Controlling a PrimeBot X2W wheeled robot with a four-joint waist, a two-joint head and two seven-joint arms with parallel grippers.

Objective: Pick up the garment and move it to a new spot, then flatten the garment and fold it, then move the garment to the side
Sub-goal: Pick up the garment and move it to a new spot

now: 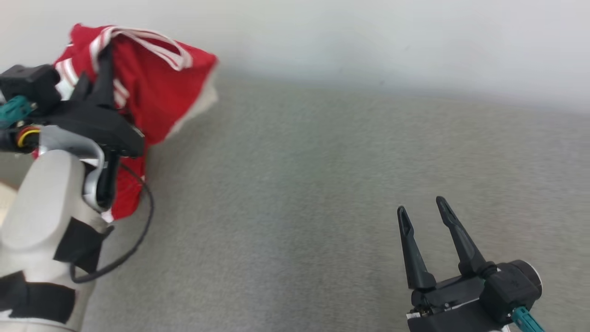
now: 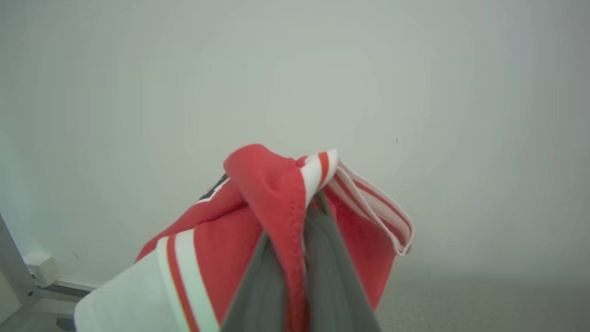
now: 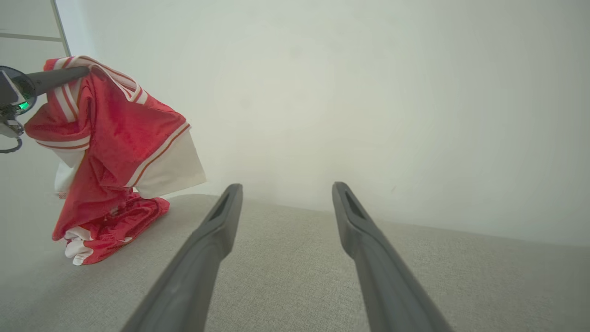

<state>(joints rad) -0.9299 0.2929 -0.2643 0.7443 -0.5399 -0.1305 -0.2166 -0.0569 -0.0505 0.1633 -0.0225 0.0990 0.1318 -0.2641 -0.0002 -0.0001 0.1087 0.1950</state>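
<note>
Garment point(image 1: 161, 92) partly on grey surface point(image 1: 322, 207), pale wall point(image 1: 368, 37)

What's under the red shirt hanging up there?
The grey cloth surface; the red shirt hangs from the left tool, its bottom end bunched on it. Whatever lies beneath that bunch is covered.

In front of me I've got the red shirt, a grey woven surface point(image 1: 322, 207), a plain pale wall point(image 1: 368, 37) and a metal frame point(image 2: 14, 263) in the corner.

I find the garment point(image 1: 161, 87) far left, hung from my left gripper point(image 1: 107, 53), lower end on the table point(image 1: 295, 207). My right gripper point(image 1: 424, 207) stands well apart, near right.
</note>
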